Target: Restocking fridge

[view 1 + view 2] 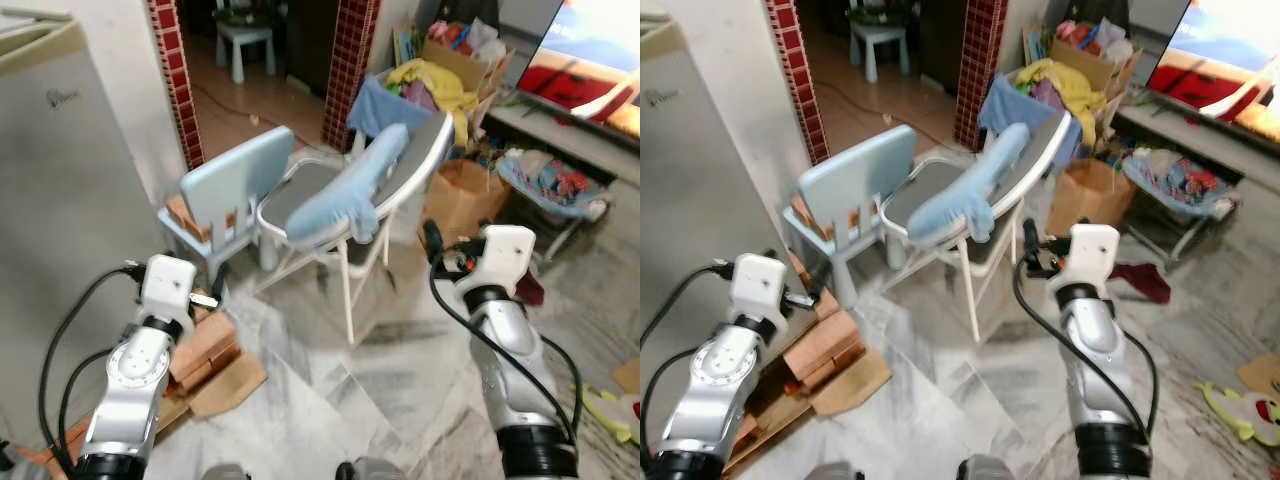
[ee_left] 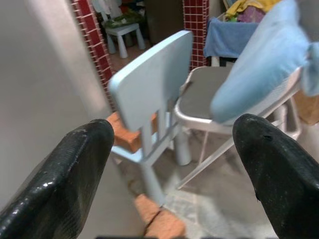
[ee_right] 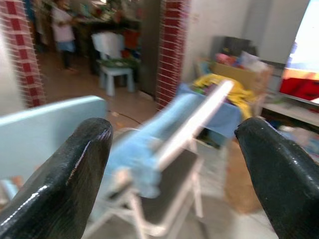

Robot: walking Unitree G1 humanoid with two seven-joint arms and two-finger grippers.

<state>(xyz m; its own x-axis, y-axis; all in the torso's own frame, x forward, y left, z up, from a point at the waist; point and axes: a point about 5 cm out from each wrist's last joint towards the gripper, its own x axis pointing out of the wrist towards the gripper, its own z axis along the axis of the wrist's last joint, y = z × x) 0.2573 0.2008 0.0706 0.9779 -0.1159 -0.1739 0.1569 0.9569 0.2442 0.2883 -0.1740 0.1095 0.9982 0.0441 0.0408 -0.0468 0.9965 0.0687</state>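
Note:
The fridge [image 1: 60,200], a tall pale grey cabinet, stands at my left with its door closed. My left gripper [image 2: 174,144] is raised beside it, open, with nothing between its black fingers [image 2: 75,169]. It faces a light blue child's chair [image 2: 149,84]. My right gripper [image 3: 174,144] is also raised and open, holding nothing, and faces a white folding chair [image 1: 350,190] with a blue bolster pillow lying on it. No item to stock can be made out.
Bricks and cardboard [image 1: 205,350] lie on the marble floor by the fridge. A brown box [image 1: 465,195], a laundry pile [image 1: 430,85] and a TV [image 1: 590,60] are at the right. Red-tiled pillars [image 1: 170,70] frame a doorway; a person [image 3: 62,25] stands far back.

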